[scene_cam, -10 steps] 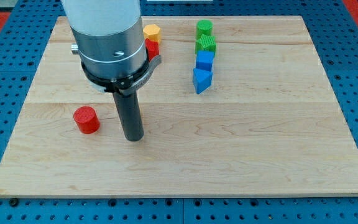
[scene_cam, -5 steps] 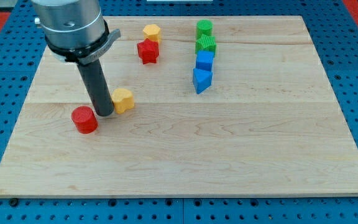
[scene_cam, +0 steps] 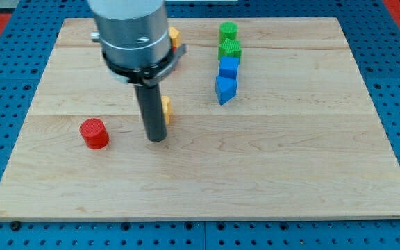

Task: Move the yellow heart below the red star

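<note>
My tip rests on the wooden board, left of centre. The yellow heart shows only as a sliver at the rod's right side, just above the tip; the rod hides most of it. The red star is hidden behind the arm's body near the view's top. A yellow block peeks out at the body's right edge, where the red star stood beside it.
A red cylinder stands left of my tip. A column of blocks stands at top centre: a green cylinder, a green block, a blue cube and a blue block.
My tip moved right, from beside the red cylinder to the yellow heart's lower left. The heart shifted right. The arm now covers the red star.
</note>
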Motion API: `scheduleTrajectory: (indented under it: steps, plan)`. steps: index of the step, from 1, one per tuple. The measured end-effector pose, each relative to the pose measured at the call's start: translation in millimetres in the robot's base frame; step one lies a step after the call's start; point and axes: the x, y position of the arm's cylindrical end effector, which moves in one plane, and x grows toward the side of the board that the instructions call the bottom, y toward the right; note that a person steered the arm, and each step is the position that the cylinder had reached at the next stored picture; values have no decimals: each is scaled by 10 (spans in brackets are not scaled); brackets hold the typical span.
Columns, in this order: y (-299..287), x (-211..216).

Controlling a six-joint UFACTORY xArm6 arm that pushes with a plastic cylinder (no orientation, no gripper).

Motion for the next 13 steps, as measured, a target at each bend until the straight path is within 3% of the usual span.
scheduleTrajectory:
  steps: [2, 7, 13]
  plan:
    - [-9, -348]
    - [-126, -376]
    - [-151, -792]
